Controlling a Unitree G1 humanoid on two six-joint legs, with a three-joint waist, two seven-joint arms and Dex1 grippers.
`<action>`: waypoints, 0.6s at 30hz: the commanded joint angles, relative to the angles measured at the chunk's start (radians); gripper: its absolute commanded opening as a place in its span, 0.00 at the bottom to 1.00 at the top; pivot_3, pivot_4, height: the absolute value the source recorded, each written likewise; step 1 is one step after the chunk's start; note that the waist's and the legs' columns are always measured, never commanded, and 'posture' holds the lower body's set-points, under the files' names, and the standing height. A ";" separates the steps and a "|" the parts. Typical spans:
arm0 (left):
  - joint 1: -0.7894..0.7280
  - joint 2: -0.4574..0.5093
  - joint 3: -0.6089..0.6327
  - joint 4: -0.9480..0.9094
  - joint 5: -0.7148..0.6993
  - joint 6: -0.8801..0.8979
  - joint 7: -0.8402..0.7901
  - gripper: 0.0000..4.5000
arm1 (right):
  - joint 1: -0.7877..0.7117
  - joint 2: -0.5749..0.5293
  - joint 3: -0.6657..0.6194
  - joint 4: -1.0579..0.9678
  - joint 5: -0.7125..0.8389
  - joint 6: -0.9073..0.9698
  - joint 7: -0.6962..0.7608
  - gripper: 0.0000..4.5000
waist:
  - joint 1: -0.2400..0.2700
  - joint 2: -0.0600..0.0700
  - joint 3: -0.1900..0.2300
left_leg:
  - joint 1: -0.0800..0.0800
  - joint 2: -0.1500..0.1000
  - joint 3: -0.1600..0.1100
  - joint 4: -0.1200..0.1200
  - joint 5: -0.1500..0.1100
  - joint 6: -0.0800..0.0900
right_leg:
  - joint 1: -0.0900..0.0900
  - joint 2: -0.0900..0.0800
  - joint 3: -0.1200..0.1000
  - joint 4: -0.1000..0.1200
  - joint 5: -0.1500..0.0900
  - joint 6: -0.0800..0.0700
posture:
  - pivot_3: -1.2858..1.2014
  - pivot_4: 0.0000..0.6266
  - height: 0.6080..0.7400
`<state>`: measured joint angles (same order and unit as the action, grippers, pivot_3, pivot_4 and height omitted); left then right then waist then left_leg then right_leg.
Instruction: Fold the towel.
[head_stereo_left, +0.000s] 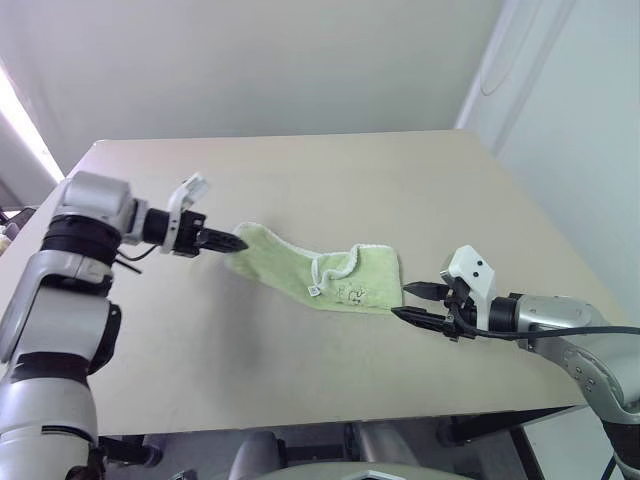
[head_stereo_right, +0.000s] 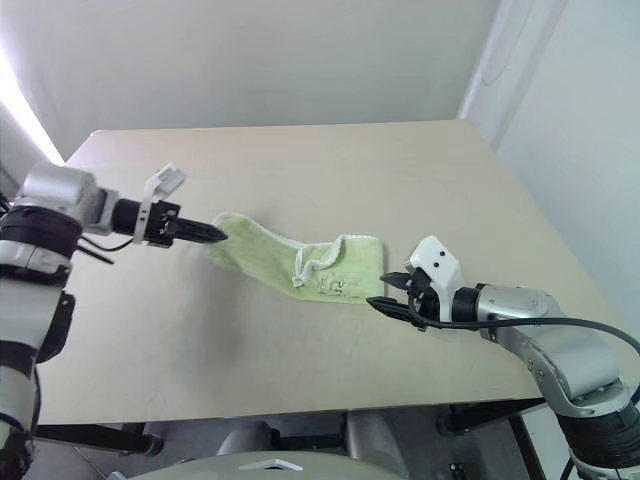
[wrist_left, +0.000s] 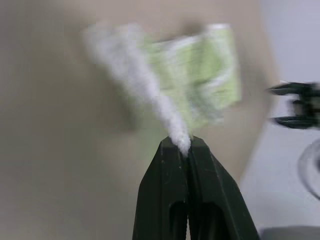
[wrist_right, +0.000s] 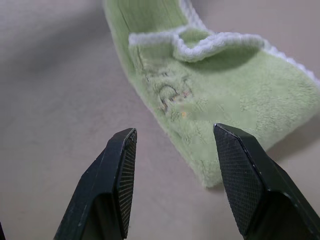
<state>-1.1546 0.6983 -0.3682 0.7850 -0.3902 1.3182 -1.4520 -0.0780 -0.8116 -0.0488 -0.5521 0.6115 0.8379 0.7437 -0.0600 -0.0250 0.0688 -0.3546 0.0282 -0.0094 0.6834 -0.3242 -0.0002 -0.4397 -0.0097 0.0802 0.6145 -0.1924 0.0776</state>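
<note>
On the beige bench (head_stereo_left: 300, 380), near its middle, lies the towel (head_stereo_left: 340, 278), a small yellow-green cloth with white stitched edging. One end is lifted off the surface: the left claw (head_stereo_left: 238, 243) has its two black fingers pressed together on a corner, and the cloth slopes down from there to the far end, which rests on the bench with an edge curled over beside a small dark embroidered mark (wrist_right: 170, 94). The right claw (head_stereo_left: 418, 302) sits just beside that resting end, fingers apart and holding nothing, with the towel's edge lying ahead of them and not between them.

Risks, as a judgement: the left claw's hold is only a thin pinch of corner (wrist_left: 181, 142), so a quick pull could slip the cloth free and drop it in a heap. Since the resting end is not pinned, carrying the lifted corner across may drag the whole towel along the bench instead of folding it. The curled edge could get trapped inside the fold and leave a lump. If the right claw closes where it is, it may catch only the very edge, or nothing.

Room is generous. Bare bench surrounds the towel on all sides, with wide space toward the far edge and both side edges. The near edge is closer to the right claw, so that arm has less margin there.
</note>
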 joint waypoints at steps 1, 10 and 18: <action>-0.086 -0.035 -0.011 -0.009 -0.023 0.053 -0.043 0.01 | -0.010 0.009 -0.022 -0.037 0.012 -0.002 -0.015 0.57 | -0.005 0.000 0.000 | 0.000 0.000 0.000 0.000 0.000 0.000 | 0.000 0.000 0.000 0.000 0.000 0.000 | 0.52 0.00 0.79; -0.154 -0.227 -0.128 0.042 0.007 0.001 -0.116 0.01 | 0.006 0.030 -0.017 -0.054 0.002 0.012 -0.068 0.57 | -0.009 0.000 0.000 | 0.001 0.000 0.000 0.000 0.000 0.000 | 0.000 0.000 0.001 0.002 0.000 0.000 | 0.52 0.00 0.79; -0.190 -0.451 -0.092 0.248 0.088 -0.163 -0.057 0.01 | 0.042 0.037 -0.051 -0.093 0.017 0.046 -0.133 0.57 | 0.001 0.000 0.000 | 0.000 -0.001 0.000 0.000 0.000 0.000 | 0.000 0.000 0.001 0.001 0.000 0.000 | 0.52 0.00 0.79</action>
<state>-1.3081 0.2592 -0.4907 1.0019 -0.3200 1.1916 -1.5205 -0.0363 -0.7800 -0.0616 -0.6003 0.6130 0.8792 0.6250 -0.0592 -0.0252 0.0689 -0.3542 0.0272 -0.0093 0.6839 -0.3242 -0.0001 -0.4394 -0.0096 0.0813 0.6154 -0.1924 0.0776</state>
